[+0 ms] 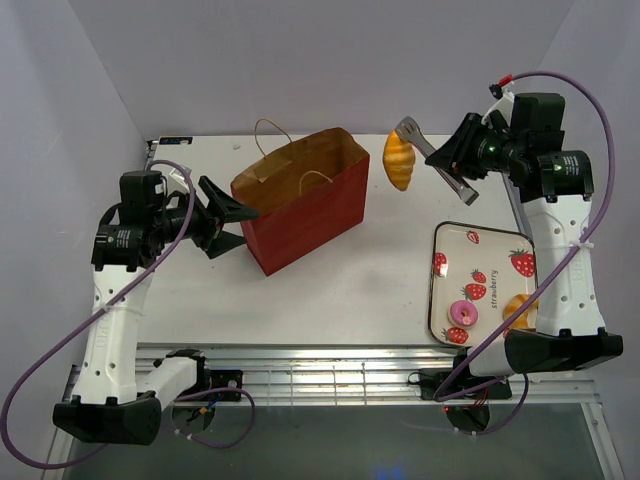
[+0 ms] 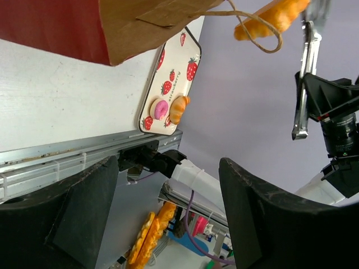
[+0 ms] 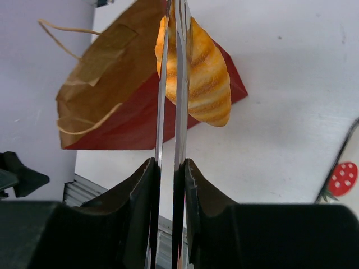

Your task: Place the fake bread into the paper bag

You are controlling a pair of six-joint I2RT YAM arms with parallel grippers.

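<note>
You had the tall red-brown paper bag point(image 1: 305, 205) standing open on the counter point(image 1: 350, 290), with your left claw point(image 1: 240, 226) spread and empty just beside its nine o'clock side. Your right claw point(image 1: 460, 160) was clenched on long silver tongs point(image 1: 438, 160). They pinched a glossy golden croissant point(image 1: 399, 160) at that claw's nine o'clock, three o'clock of the bag's mouth and not yet over it. It looked light, hard and slippery, and the tongs gripped it near its upper end.

left arm point(image 1: 113, 312) extended, jaws spread | right arm point(image 1: 562, 250) raised, jaws clamped on tongs point(image 1: 414, 134)
</note>
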